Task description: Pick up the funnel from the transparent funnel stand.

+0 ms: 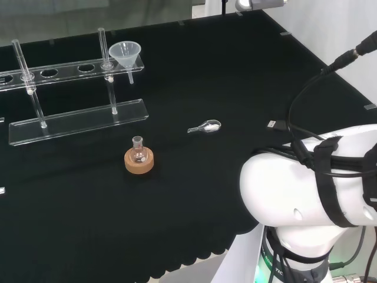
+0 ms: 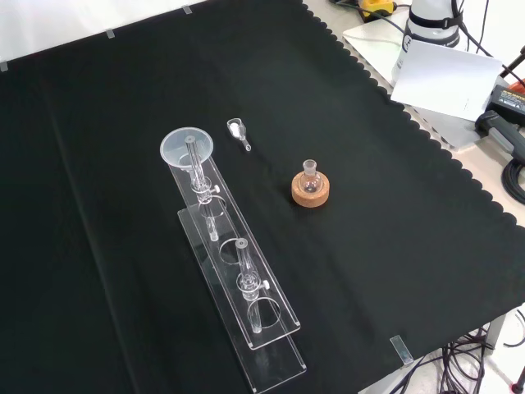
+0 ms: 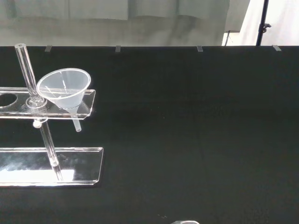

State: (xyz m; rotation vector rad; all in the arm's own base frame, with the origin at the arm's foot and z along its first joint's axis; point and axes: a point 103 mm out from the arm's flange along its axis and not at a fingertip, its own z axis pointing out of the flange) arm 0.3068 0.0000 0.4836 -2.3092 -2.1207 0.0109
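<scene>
A clear plastic funnel (image 1: 125, 54) sits in the end hole of the transparent funnel stand (image 1: 76, 122), its stem hanging down through the upper shelf. In the front view the funnel (image 2: 187, 146) is at the far end of the long stand (image 2: 264, 330), which runs toward the near edge of the cloth. The wrist view shows the funnel (image 3: 64, 87) tilted slightly in its hole, beside an upright rod of the stand (image 3: 51, 165). Nothing touches the funnel.
A small round flask on a cork ring (image 1: 139, 158) stands to the right of the stand in the front view (image 2: 311, 187). A small clear scoop (image 1: 205, 126) lies on the cloth nearby. The arm's white link (image 1: 312, 200) is at lower right.
</scene>
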